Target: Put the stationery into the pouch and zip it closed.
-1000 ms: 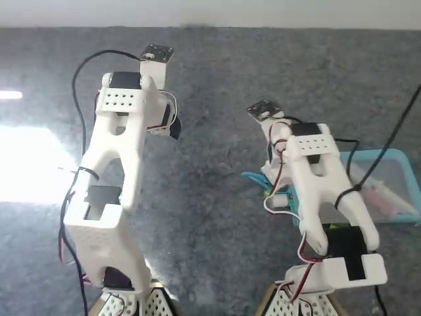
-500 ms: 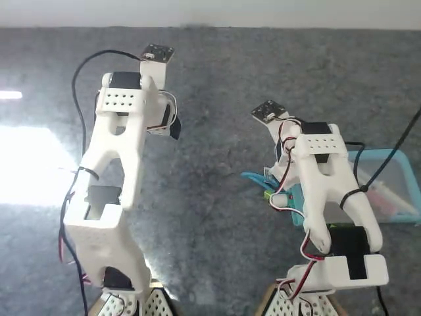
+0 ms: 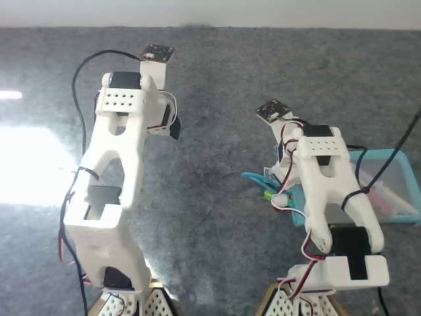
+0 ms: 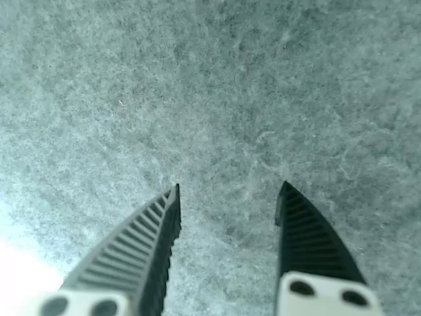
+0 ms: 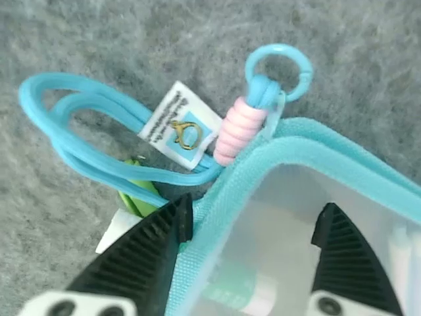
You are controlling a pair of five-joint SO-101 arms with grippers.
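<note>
Tabletop (image 3: 217, 99): one grey, speckled, felt-like surface. Pouch (image 5: 283, 197): one, lying under the right arm, with a translucent body and a woven turquoise rim. Right gripper (image 5: 258, 204): ribbed black jaws spread wide astride that rim. Left gripper (image 4: 230, 187): jaws parted above the tabletop. One rubbery turquoise cord loop (image 5: 85, 125), one pink ribbed zip pull (image 5: 238, 128), one turquoise ring (image 5: 279, 66).

From above, the right arm (image 3: 325, 181) hides the pouch's (image 3: 398, 170) left end. In the right wrist view the pouch runs off the edge, its stationery (image 5: 243, 293) too blurred to name.
</note>
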